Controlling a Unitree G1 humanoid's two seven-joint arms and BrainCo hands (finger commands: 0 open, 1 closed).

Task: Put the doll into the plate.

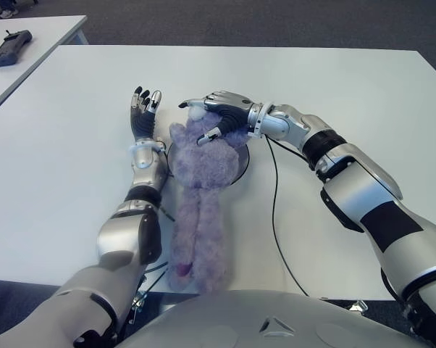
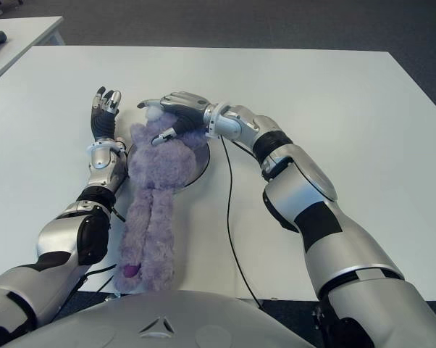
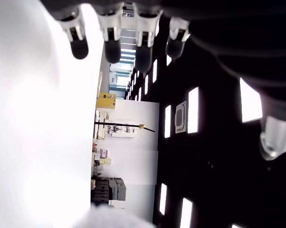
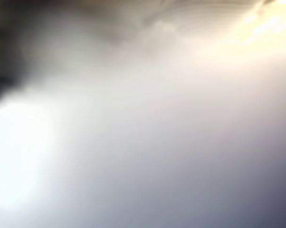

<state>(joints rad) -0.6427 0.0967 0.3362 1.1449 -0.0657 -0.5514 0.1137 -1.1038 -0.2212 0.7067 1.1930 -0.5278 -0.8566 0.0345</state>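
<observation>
**Doll's head on the plate, legs trailing off**

The doll (image 1: 200, 192), a long purple plush, lies stretched on the white tabletop (image 1: 348, 94); its head and upper body sit over the dark plate (image 1: 241, 165), while its legs run back off the plate toward the robot, the feet near the tabletop's near edge; the plate's rim shows on both sides of the plush.

The right hand (image 1: 216, 110) is over the doll's head, palm down, fingers curved around the fur; the thumb presses into the plush from the near side, so the hand appears to have hold of the head; its own wrist view is a bright blur and confirms nothing.

The left hand (image 1: 143, 110) shows just to the left of the doll, fingers extended and slightly apart, holding nothing; the left wrist view shows the same straight fingertips (image 3: 112, 47) with empty space beyond them.

A black cable (image 1: 274, 210) runs across the tabletop from the plate's right side toward the near edge; a dark handheld device (image 1: 9, 46) lies on a second table at far left.
</observation>
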